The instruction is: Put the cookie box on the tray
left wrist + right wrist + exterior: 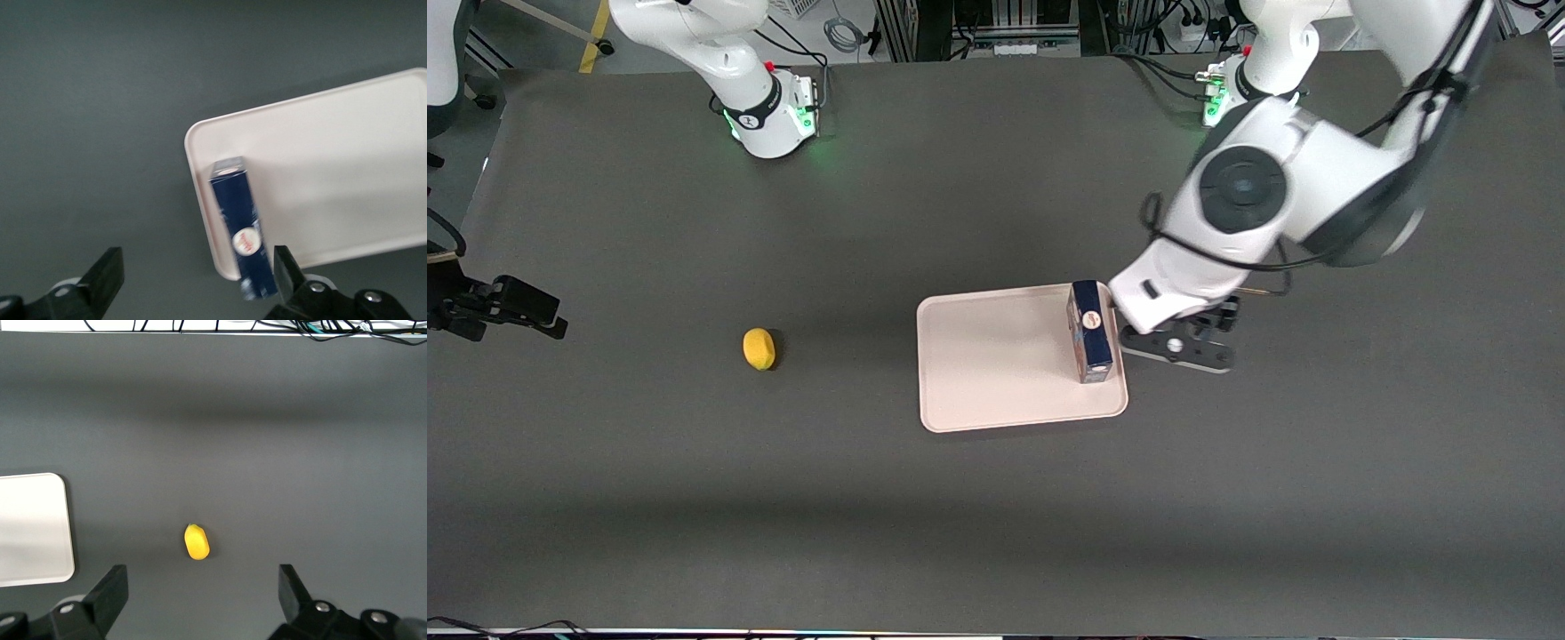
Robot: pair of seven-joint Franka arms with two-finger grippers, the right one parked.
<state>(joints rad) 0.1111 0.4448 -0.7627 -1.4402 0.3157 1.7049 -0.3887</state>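
1. Lying flat on the dark table point(694, 498): the tray point(996, 373), the landmark for all items below.
2. Resting on the tray along its short rim toward the working arm's end: the cookie box point(1090, 331), dark navy, long axis parallel to that rim.
3. Hovering above the table just beside that same rim: the gripper point(199, 283), fingers point(107, 273) spread wide, gripping nothing, clear of the cookie box.
4. Sitting on the table well apart from the tray, toward the parked arm's end: a yellow lump point(759, 348).

Even overhead light, soft shadows; tray point(347, 167) slightly glary, cookie box point(242, 223) mildly blurred in left wrist view.
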